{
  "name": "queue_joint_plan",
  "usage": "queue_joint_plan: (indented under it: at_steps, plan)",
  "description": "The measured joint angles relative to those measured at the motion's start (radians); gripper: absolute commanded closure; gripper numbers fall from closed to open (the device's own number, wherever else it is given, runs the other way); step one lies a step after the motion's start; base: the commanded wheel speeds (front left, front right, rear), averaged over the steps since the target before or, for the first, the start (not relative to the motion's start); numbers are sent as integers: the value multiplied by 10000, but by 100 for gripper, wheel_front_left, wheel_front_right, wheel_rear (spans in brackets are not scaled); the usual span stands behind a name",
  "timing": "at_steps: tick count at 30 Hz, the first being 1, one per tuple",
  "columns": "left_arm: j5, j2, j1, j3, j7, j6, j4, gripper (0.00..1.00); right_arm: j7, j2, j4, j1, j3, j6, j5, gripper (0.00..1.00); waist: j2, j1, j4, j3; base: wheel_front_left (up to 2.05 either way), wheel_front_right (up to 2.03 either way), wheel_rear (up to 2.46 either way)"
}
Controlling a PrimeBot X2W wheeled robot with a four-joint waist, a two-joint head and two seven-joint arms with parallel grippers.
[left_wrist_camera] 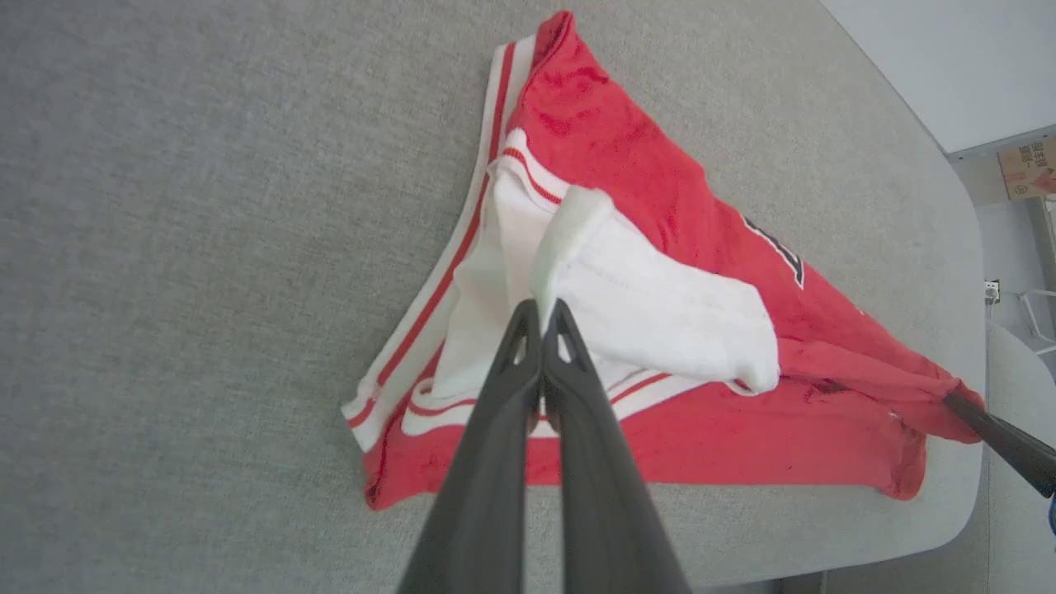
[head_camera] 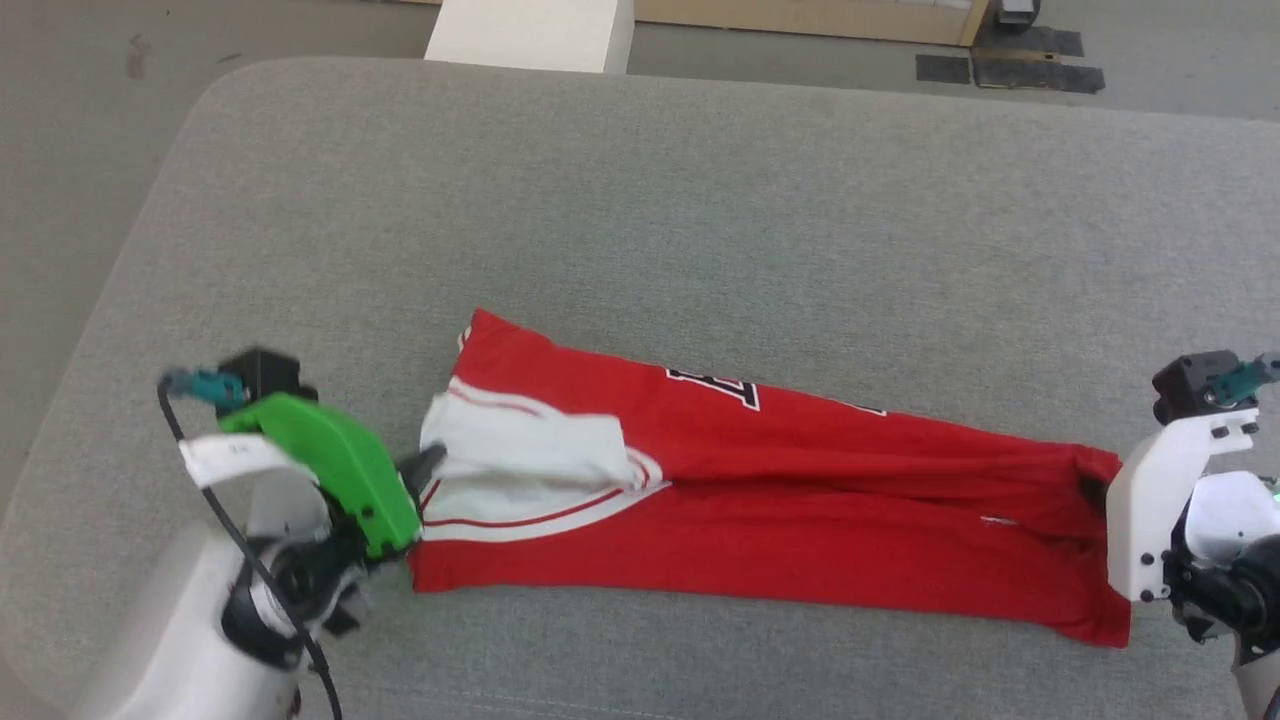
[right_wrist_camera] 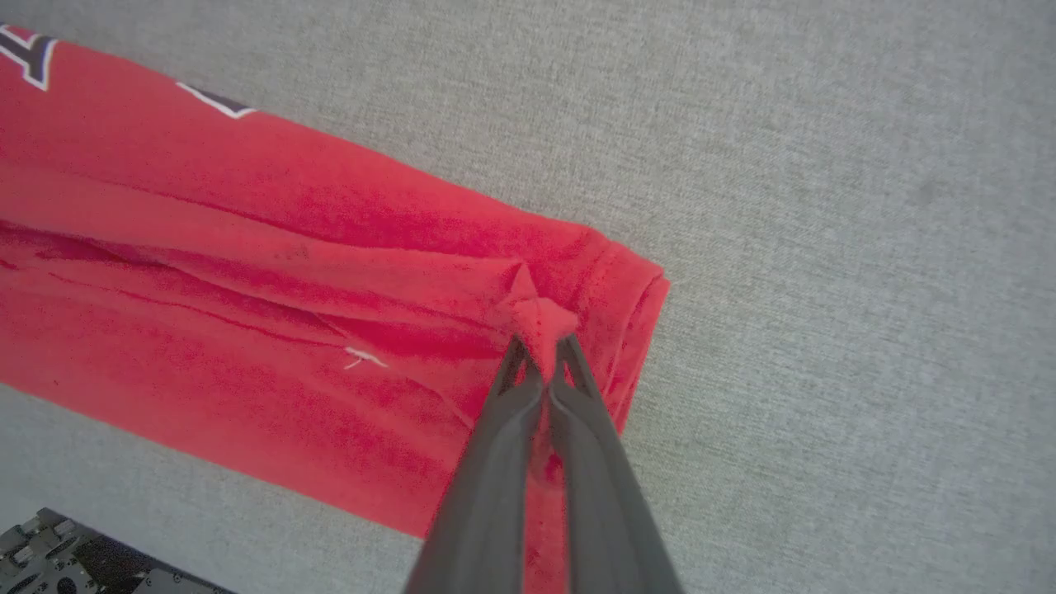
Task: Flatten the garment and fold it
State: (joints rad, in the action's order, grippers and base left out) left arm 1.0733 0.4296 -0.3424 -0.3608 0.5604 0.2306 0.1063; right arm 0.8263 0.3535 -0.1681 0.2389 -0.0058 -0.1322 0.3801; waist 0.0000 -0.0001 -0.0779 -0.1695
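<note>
The garment [head_camera: 800, 500] is a red jersey lying as a long narrow strip across the grey table [head_camera: 700, 200], with part of its black lettering showing on the far edge. Its white sleeve [left_wrist_camera: 660, 313] with striped trim lies folded over the left end. My left gripper [head_camera: 425, 468] is shut on the edge of that sleeve, its tips [left_wrist_camera: 542, 312] pinching the white cloth. My right gripper [head_camera: 1093, 492] is shut on a bunched bit of the red hem [right_wrist_camera: 540, 318] at the strip's right end. The garment [right_wrist_camera: 247, 247] is creased lengthwise there.
A white block [head_camera: 530, 35] and a wooden board [head_camera: 800, 15] stand on the floor beyond the table's far edge, with dark mats [head_camera: 1010, 60] to the right. Bare grey tabletop lies behind the garment. The table's near edge is close in front of it.
</note>
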Motion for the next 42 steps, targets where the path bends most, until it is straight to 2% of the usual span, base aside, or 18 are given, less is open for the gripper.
queue_joint_plan:
  at_steps: [9,10,11,12,13,17,20,25,27,30,35,39,42]
  plan:
    - [336,-449,853,-33,-134,144,1152,100,-305,-153,-479,-130,226,0,-84,100,0,0,189,-45,0,0,0]
    - [336,-458,857,-44,-136,171,1275,80,-349,-176,-520,-132,267,0,-84,100,0,0,201,-29,0,0,0]
    - [332,-458,857,-46,-180,171,1396,17,-422,-203,-560,-132,307,0,-81,100,0,0,219,-2,0,0,0]
    - [332,-456,857,-35,-199,169,1494,0,-472,-226,-623,-132,341,0,-75,51,0,0,234,41,0,0,0]
    - [326,-451,856,-31,-230,171,1557,0,-497,-230,-669,-134,376,0,-63,0,0,0,243,85,0,0,0]
    - [259,-286,800,-21,-245,171,1643,0,-704,-224,-711,-136,345,0,52,0,0,0,280,366,0,0,0]
    - [188,46,750,25,-96,222,1494,0,-754,-146,-552,-138,232,0,242,0,0,0,298,658,0,0,0]
    - [67,445,406,224,-2,407,775,0,-548,-40,205,-267,-372,0,543,0,0,0,318,1213,0,0,0]
    - [35,483,240,439,-332,414,382,0,-428,-42,489,-394,-727,0,612,0,0,0,327,1396,0,0,0]
    - [-581,581,46,702,-1572,117,-125,0,-345,-46,765,-550,-1239,0,612,0,0,0,377,1559,0,0,0]
    - [-1868,608,54,980,-4525,-696,-259,0,-301,-148,819,-758,-1726,0,608,0,0,0,464,1383,0,0,0]
    - [-3108,589,118,955,-6744,-991,-128,0,-261,-251,708,-791,-1795,0,637,0,0,0,474,1077,0,0,0]
    - [-3843,577,115,740,-7682,-1154,86,0,-245,-224,502,-843,-1745,0,713,0,0,0,437,819,0,0,0]
